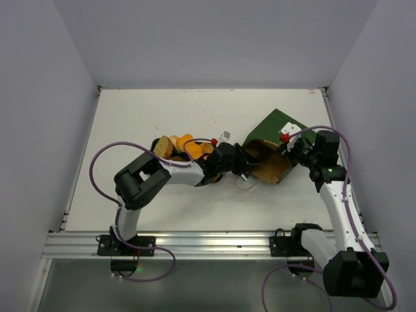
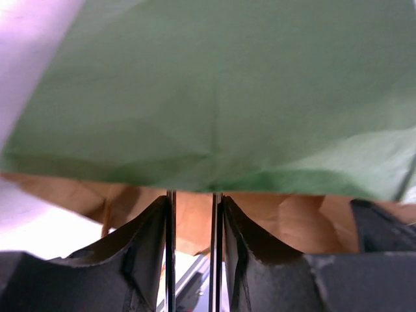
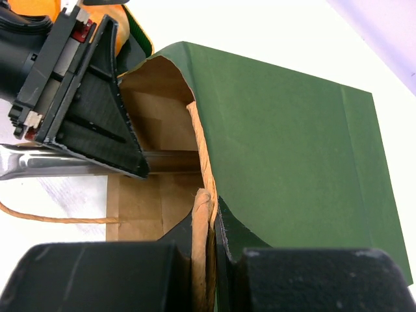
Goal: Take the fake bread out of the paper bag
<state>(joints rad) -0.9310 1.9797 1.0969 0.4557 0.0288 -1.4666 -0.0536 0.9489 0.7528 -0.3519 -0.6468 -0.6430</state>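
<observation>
from above, the dark green paper bag with a brown kraft lining (image 1: pixel 276 133) lies tipped on its side near the right edge of the white tabletop (image 1: pixel 130 117). its mouth faces the middle. the fake bread (image 1: pixel 182 146), tan buns and orange rolls, sits heaped near the tabletop's middle, just left of the bag. the left gripper (image 1: pixel 242 164) is at the bag's mouth and the right gripper (image 1: pixel 290 144) at its upper rim.

in the left wrist view, the fingers are partly open around a pair of thin metal tongs (image 2: pixel 171 260), whose two blades point into the brown interior. we see no bread there.

in the right wrist view, the jaws are pinched together on the bag's rim, holding the mouth open. the tongs (image 3: pixel 39 162) run inside, and a thin string handle (image 3: pixel 58 218) trails on the tabletop.

we judge the risks to be these: the tongs could poke through or drag the paper, the thin pinched rim could slip or tear, and the loose handle could snag the tongs. any piece deep inside could be pushed further in.

the tabletop is matt white, walled in by plain pale panels, with a metal rail along the near edge.
</observation>
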